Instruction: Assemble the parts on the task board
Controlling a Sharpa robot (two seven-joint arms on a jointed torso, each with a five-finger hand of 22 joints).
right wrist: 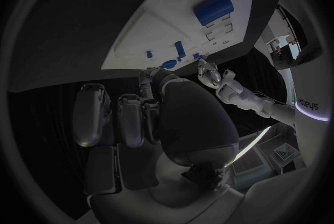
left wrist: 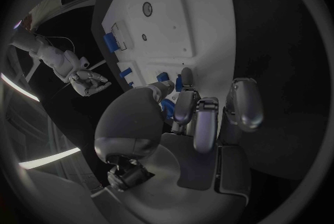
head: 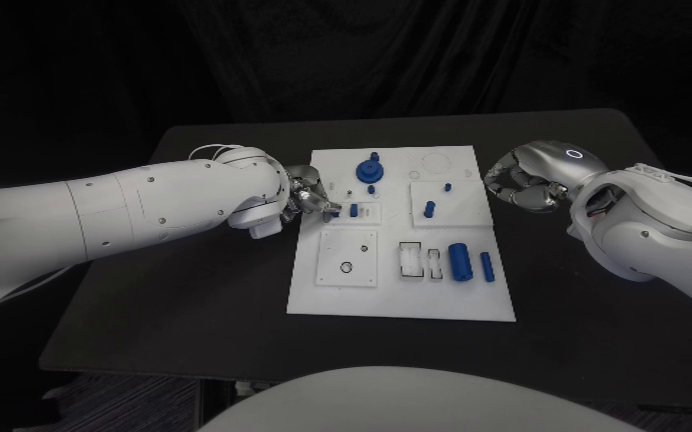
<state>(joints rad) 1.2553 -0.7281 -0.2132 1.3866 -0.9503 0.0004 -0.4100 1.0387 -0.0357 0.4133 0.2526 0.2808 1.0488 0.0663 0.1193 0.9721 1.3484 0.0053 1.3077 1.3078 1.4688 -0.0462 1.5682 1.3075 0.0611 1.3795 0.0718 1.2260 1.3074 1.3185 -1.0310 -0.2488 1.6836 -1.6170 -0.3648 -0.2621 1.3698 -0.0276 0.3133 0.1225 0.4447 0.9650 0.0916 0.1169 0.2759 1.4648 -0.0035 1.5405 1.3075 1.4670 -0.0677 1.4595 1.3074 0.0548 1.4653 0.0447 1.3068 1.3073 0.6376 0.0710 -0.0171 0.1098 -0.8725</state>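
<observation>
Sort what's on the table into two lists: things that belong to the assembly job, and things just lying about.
Belongs to the job:
task board
big blue cylinder
slim blue bar
round blue knob
small blue pegs
left robot hand, at the board's left edge
right robot hand, beside its right edge

Just lying about:
nothing visible apart from the black table
</observation>
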